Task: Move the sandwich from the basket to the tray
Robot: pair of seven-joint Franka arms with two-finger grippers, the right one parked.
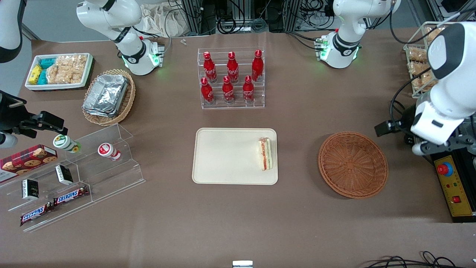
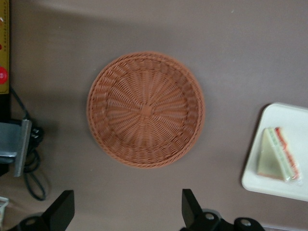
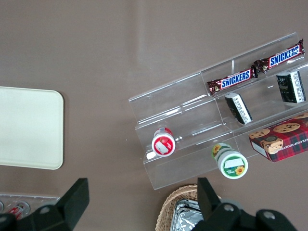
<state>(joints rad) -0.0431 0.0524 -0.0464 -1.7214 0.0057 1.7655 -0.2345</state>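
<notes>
Gripper point(image 2: 127, 211) spread wide and holding nothing, above the basket point(image 2: 145, 109); sandwich point(image 1: 266, 153) on tray point(image 1: 223, 156).

A: What lies under the gripper point(image 2: 127, 212)?
B: The basket point(image 2: 146, 109), nothing in it, just ahead of its wide-apart fingers point(image 2: 191, 208).
A: The sandwich point(image 2: 277, 155)?
B: Flat on the tray point(image 2: 280, 185), off to one side.

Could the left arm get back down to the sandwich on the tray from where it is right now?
Probably yes. The sandwich lies uncovered at the tray's edge nearest the empty wicker basket, with nothing standing between. The gripper hangs open above the basket, so a short sideways move and descent look unobstructed.
</notes>
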